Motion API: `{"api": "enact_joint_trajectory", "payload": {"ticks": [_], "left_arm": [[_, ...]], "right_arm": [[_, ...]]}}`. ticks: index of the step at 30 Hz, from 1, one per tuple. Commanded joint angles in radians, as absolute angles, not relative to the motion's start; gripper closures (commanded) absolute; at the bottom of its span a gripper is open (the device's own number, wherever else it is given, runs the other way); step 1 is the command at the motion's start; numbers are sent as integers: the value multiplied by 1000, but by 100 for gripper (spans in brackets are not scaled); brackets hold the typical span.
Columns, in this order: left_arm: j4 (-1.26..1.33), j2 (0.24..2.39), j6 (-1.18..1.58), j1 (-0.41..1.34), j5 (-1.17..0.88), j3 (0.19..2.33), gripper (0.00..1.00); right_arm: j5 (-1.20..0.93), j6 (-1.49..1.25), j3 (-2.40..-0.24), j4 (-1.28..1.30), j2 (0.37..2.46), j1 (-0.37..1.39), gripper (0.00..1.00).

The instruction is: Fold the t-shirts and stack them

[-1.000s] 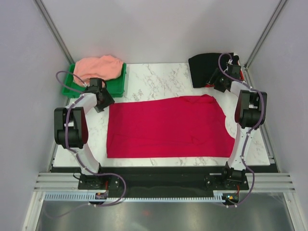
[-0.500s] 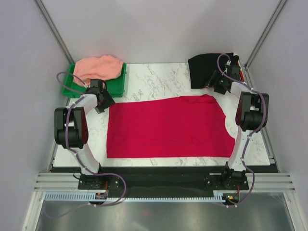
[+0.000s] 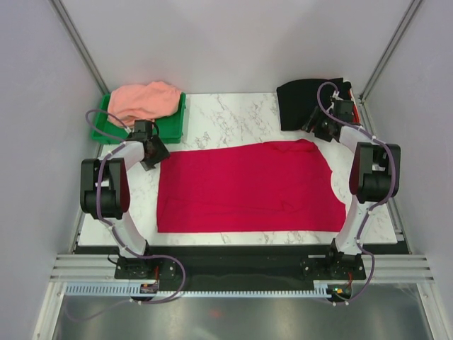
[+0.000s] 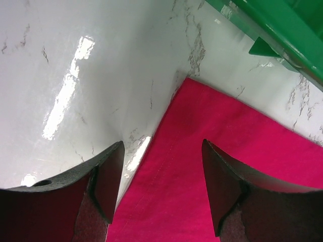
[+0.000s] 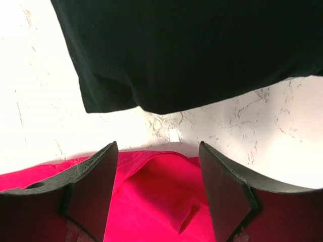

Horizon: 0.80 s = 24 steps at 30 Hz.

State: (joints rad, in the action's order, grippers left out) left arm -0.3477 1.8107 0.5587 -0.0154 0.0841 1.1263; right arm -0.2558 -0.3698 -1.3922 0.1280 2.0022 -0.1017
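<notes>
As both gape empty, left claw (image 4: 161, 186) and right claw (image 5: 159, 191) above far corners of crimson t-shirt (image 3: 248, 188), seemingly not touching

A plain crimson-red t-shirt (image 3: 248, 188), a plain salmon-pink t-shirt (image 3: 145, 99) and a plain black t-shirt (image 3: 297, 103). The tabletop (image 3: 226, 117) is white marble with thin grey veins. The tray (image 3: 175, 122) is bright green.

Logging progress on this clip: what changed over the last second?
Both arms crept in: the left claw toward the red shirt's far-left corner, the right claw toward its far-right corner. Both claws are open; nothing gripped. The red shirt, black shirt, pink shirt and green tray have not moved.
</notes>
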Motion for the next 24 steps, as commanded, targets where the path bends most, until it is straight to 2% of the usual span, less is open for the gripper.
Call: {"api": "enact_joint_trajectory", "payload": {"ticks": [1,11,13,14,15,20,21,24], "left_arm": [[-311,1759,568,-11,95,1127,30],[-301,1769,572,-11,101,1118,31],[-301,1772,572,-11,101,1117,30],[-301,1772,574,-12,104,1117,30],[-301,1773,572,-12,103,1115,30],[-301,1808,578,-12,118,1117,32],[-301,1815,581,-11,124,1123,31],[-301,1839,587,-12,138,1140,32]], "right_arm": [[-252,-345,-1375,110,2019,-84,28],[-221,-314,-1322,109,2016,-29,35],[-218,-310,-1328,113,2032,-26,42],[-219,-310,-1330,120,2036,-23,49],[-225,-311,-1330,121,2039,-23,60],[-238,-307,-1325,123,2025,-14,88],[-241,-307,-1325,123,2020,-14,100],[-270,-319,-1328,115,1996,-12,100]]}}
